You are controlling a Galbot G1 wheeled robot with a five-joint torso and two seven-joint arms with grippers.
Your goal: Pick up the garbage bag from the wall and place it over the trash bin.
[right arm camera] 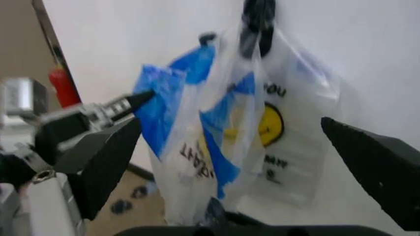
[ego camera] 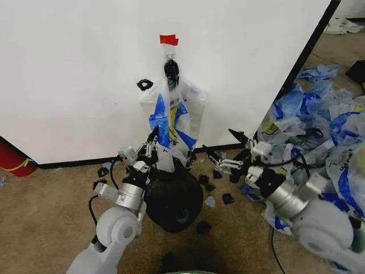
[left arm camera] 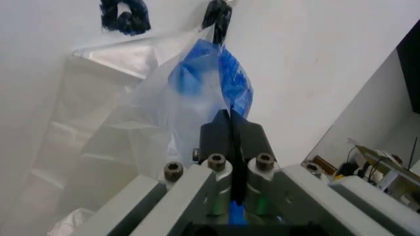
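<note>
one garbage bag (ego camera: 171,117) hangs on wall (ego camera: 74,74) at your 12 o'clock, over trash bin (ego camera: 174,200) on brown carpet (ego camera: 51,200). left gripper (ego camera: 153,140) clenched on bag; right gripper (ego camera: 219,154) spread, 2 o'clock.

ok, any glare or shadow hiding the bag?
Head view: even light, no glare on the wall, garbage bag plainly visible. Left wrist view: the left gripper covers the bag's lower part. Right wrist view: the open right gripper frames the bag, print readable.
</note>
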